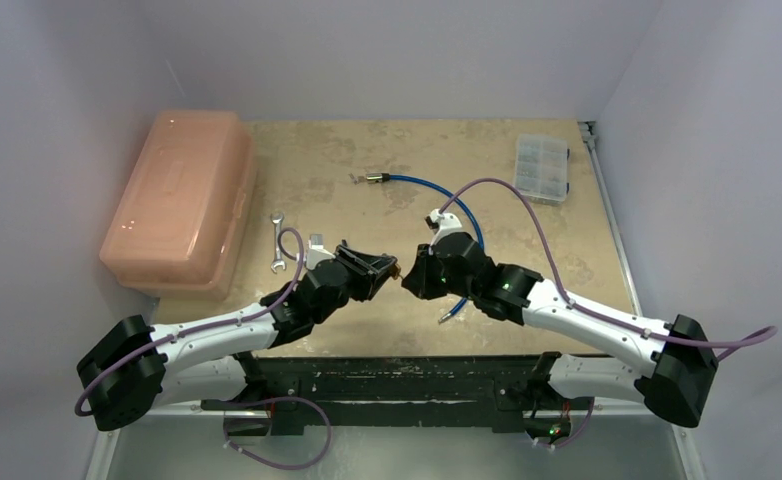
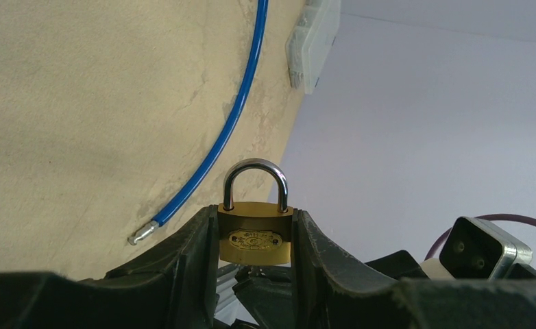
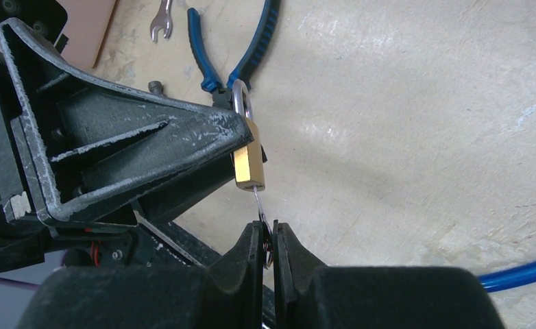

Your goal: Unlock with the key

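Tan, scuffed tabletop (image 1: 317, 150) fills a pale, white-walled booth, and a black frame (image 1: 397, 385) at its near edge carries both arm bases. Just beyond the frame the two arms angle inward and meet nose to nose above the board.

The left gripper (image 2: 253, 216) is clamped on the body of a small brass padlock (image 2: 255, 236). Its steel shackle points away from the wrist with both legs seated. The right gripper (image 3: 269, 229) is pressed together on the head of the key (image 3: 258, 205), whose thin blade reaches up to the bottom face of the padlock. From the right wrist, the left finger hides much of the lock.

Blue-handled pliers (image 3: 238, 48) lie on the board behind the padlock. A silver wrench (image 1: 277, 242) lies a little farther left. A blue hose (image 1: 437, 185) curves from under the right arm toward the middle of the board. A pink box (image 1: 177, 200) sits at the far left and a clear organizer (image 1: 542, 167) at the far right.
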You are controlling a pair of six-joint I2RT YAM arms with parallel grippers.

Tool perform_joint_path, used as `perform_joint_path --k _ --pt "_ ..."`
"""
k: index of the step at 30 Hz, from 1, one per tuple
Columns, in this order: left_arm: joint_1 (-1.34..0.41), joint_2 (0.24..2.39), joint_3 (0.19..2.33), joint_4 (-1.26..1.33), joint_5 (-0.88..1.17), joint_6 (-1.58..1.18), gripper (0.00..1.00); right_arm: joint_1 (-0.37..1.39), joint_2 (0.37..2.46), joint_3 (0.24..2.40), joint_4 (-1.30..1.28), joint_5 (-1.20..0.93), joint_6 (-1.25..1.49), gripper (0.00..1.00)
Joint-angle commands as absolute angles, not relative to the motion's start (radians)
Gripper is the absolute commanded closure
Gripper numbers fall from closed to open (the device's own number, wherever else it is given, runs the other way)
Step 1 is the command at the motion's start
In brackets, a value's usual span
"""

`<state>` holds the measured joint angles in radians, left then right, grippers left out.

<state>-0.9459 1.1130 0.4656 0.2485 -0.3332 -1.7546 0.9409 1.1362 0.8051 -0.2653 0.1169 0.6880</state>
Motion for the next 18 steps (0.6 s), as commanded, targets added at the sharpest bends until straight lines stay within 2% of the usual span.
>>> perform_joint_path --k 1,18 --pt "-0.972 1.087 0.501 0.3 -0.308 -1.727 1.0 0.92 1.147 0.858 -0.206 0.089 0.681 1.0" --pt "-0.98 1.071 0.501 0.281 -0.332 -1.724 1.0 0.908 1.185 0.926 -0.244 0.04 0.654 1.0"
